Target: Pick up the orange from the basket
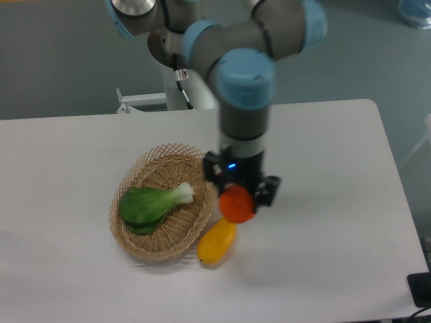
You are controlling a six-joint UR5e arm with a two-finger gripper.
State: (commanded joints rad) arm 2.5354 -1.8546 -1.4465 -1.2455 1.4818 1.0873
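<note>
- The orange (pixel 237 204) is showing as a small round fruit, bright orange-red and smooth, with a soft sheen on its upper side.
- It is hanging under the gripper (pixel 238 200), outside the basket (pixel 196 227) and just to the right of its rim, clear of the table (pixel 323 222).
- The gripper is pointing down at a slight tilt, and its jaws are pinching the orange from either side; the dark finger blocks are showing to the left and right of the fruit's top.
- The orange overlaps in view the far end of a yellow elongated fruit (pixel 216 242), which is lying on the table against the basket's near right edge; whether the two are touching cannot be told.
- The basket, a light tan oval of woven wicker with an open lattice rim, is resting on the white table to the left of the gripper.
- Inside it a leafy green vegetable (pixel 152 204) is lying, its pale stalk end pointing right.
- The arm (pixel 246 87), grey with blue joint caps, is reaching down from the far side.
</note>
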